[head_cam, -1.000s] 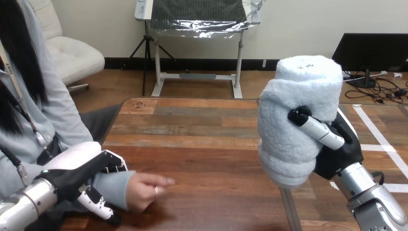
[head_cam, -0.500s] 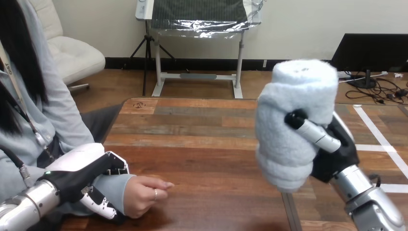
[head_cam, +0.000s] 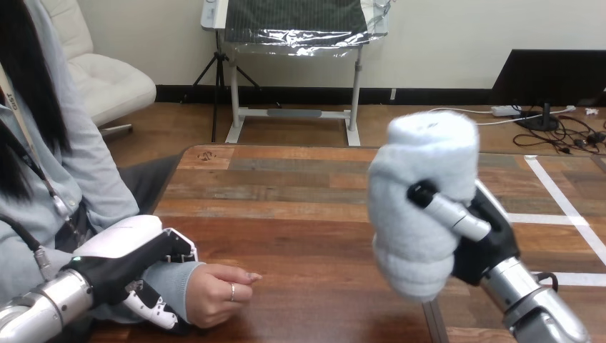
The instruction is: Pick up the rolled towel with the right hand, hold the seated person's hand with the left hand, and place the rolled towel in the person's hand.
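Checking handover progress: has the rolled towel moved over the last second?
Yes. The rolled towel, gripped by the right hand, has shifted left and lower against the table's far edge, toward the person's hand.

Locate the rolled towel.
In the head view, the rolled towel is at the right, held upright above the table in the right hand, apart from the person's hand.

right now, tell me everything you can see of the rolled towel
The rolled towel is pale, fluffy terry cloth, wound into a thick cylinder. It stands nearly upright, rolled end up, in the air over the right side of the table. The right hand grips it, a finger curled across its front.
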`<state>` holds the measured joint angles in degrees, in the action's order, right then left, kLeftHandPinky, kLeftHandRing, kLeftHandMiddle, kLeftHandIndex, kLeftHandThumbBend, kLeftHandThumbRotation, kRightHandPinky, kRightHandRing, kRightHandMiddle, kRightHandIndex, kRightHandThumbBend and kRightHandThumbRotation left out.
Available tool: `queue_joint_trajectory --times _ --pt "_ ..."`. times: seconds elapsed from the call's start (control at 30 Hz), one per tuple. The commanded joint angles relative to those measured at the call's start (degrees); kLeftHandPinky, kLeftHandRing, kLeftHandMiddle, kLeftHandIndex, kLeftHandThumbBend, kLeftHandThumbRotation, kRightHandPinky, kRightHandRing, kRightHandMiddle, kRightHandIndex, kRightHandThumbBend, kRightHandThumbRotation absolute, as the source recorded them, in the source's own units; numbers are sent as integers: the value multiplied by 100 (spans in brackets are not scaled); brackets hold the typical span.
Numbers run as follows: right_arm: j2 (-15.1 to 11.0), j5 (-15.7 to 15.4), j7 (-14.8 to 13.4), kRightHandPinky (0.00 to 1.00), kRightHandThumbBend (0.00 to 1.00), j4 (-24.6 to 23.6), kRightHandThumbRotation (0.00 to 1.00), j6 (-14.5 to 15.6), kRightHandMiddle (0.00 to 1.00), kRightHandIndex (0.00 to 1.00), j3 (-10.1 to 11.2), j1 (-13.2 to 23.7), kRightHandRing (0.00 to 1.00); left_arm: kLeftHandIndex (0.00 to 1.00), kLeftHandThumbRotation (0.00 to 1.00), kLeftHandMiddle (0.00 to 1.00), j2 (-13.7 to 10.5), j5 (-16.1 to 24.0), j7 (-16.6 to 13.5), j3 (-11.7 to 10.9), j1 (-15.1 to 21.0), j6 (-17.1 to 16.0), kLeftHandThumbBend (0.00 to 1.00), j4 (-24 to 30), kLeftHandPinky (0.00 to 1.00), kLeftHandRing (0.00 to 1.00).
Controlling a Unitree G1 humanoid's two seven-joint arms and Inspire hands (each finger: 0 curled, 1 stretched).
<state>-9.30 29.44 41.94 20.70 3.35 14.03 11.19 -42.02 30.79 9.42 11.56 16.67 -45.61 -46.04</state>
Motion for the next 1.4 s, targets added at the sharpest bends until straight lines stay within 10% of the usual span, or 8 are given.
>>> queue_joint_trajectory --times 0.0,1.37 --pt "1 -68 64 14 62 78 0 -290 34 39 -73 651 21 41 0 39 -30 -229 8 -117 143 4 78 644 27 33" --pt "349 -793 139 16 60 2014 0 -1119 35 40 -377 1560 23 35 0 35 -93 -562 358 -386 438 532 80 1856 24 29"
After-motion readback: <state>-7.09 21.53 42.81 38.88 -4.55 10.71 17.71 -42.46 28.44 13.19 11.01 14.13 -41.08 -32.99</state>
